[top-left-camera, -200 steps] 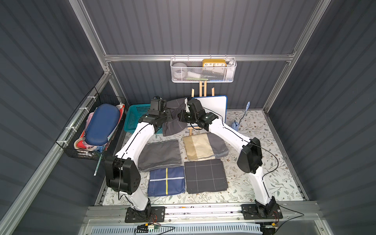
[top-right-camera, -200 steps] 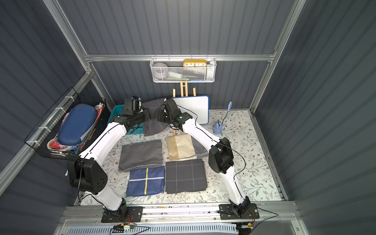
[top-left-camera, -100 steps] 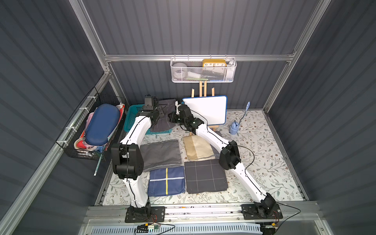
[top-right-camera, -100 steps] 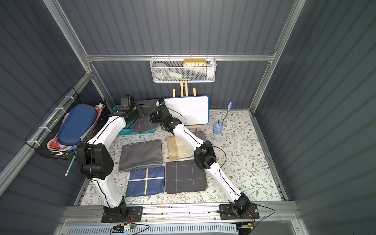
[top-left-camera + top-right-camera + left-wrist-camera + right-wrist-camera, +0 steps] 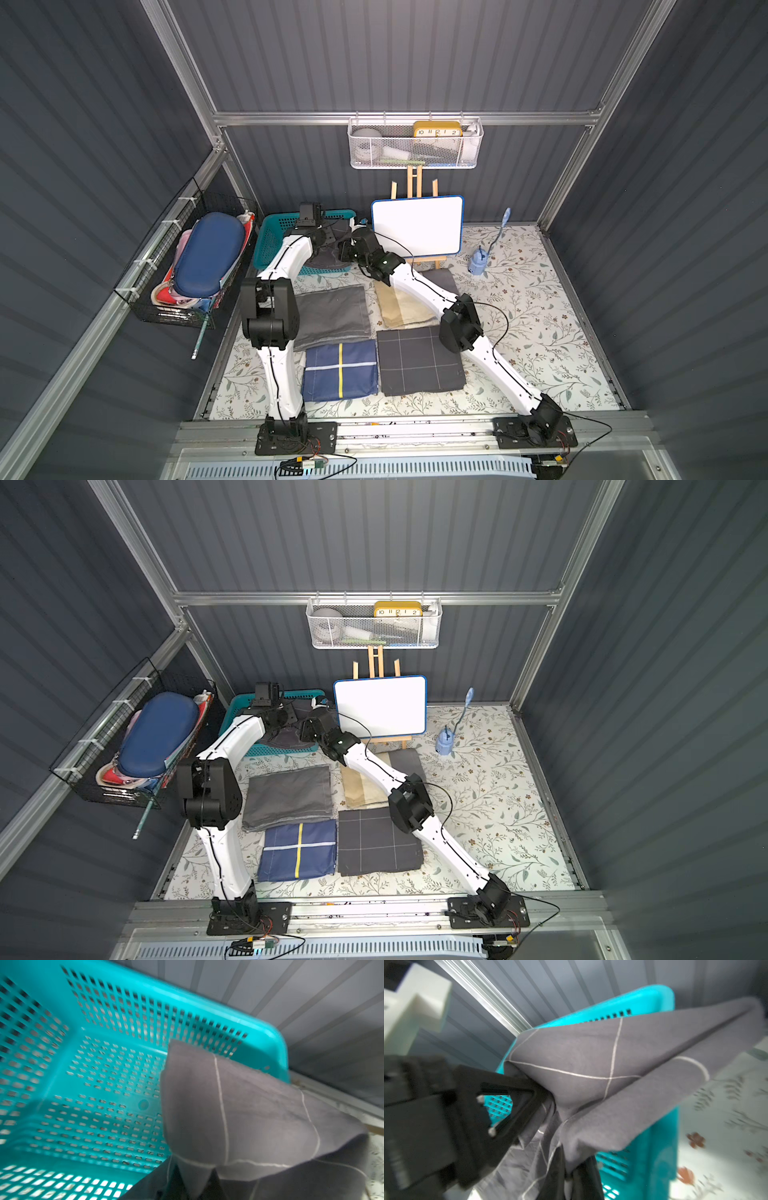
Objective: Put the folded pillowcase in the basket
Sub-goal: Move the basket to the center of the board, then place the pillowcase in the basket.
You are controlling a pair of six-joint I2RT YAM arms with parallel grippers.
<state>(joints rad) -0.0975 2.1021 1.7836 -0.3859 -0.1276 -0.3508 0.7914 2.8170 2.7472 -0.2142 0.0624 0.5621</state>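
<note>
Gripping a bunched fold of the pillowcase (image 5: 591, 1059), the left end effector (image 5: 545, 1095) had its black, triangular-framed fingers pinched tight on the fabric. The right end effector (image 5: 568, 1176) was likewise clamped on a hanging edge of the same cloth. The pillowcase was soft, matte, dark grey weave crossed by thin white grid lines, sagging in loose creases between the two grips. It hung over the end of the basket (image 5: 270, 245) nearest the whiteboard (image 5: 417, 226), partly above the interior and partly draped past the rounded rim.

The basket was glossy teal plastic, rectangular, with lattice walls and a slotted base, and it sat in the far left corner of the tabletop (image 5: 540, 316). Most of its perforated floor (image 5: 93, 1095) lay open beside the cloth.

Four flat folded cloths lay near the front edge: plain grey (image 5: 332, 316), beige (image 5: 401, 309), navy with a yellow stripe (image 5: 340, 374) and dark gridded (image 5: 419, 361). The floral-patterned right side lay open.
</note>
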